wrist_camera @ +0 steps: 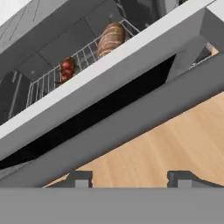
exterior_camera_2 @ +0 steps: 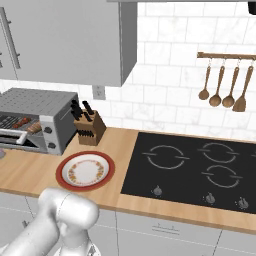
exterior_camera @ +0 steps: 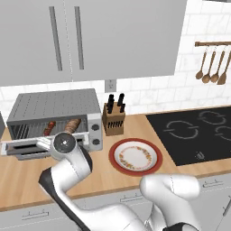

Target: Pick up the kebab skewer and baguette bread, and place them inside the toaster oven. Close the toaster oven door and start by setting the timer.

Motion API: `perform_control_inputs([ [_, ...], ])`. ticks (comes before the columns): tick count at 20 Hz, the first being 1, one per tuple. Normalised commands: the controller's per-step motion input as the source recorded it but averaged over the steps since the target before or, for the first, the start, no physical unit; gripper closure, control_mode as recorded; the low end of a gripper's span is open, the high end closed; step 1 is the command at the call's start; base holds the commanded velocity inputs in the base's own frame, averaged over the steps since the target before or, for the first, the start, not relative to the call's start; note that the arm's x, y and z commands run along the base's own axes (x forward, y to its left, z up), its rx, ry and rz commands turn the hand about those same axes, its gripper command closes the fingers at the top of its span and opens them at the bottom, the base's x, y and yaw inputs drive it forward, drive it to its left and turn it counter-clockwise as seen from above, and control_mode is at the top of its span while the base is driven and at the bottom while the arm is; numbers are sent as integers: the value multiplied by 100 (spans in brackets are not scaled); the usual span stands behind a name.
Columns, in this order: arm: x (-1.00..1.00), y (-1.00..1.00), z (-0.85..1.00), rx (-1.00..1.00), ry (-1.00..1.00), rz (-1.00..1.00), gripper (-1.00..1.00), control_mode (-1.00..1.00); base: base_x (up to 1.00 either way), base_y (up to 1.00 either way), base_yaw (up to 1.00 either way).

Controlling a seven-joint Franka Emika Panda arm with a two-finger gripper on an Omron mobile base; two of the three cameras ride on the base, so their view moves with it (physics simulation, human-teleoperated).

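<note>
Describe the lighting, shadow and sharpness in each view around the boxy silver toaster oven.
Left base view: flat, even light, no glare on the boxy silver toaster oven; its cavity is dim. Right base view: soft, with a faint shadow beside the red-rimmed plate. Hand view: the golden-brown baguette and red-chunked kebab skewer look slightly soft; the black band is the open oven door's dark glass.

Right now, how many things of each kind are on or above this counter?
Toaster oven: 1
Baguette bread: 1
Kebab skewer: 1
Red-rimmed plate: 1
Knife block: 1
Hanging wooden utensils: 4
Total: 9
</note>
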Motion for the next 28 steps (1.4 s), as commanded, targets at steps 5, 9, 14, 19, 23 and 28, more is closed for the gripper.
perform_control_inputs([
  [5, 58, -18, 0, 20, -19, 1, -100, -100, 0, 0, 0],
  [9, 28, -1, 0, 18, -18, 0, -100, -100, 0, 0, 0],
  [14, 42, -5, 1, 16, -19, 0, -100, -100, 0, 0, 0],
  [19, 36, 0, 12, 16, -17, 0, -100, -100, 0, 0, 0],
  [23, 9, 0, 29, 14, -14, 0, -100, -100, 0, 0, 0],
  [28, 29, -8, 23, 12, -3, -2, -100, -100, 0, 0, 0],
])
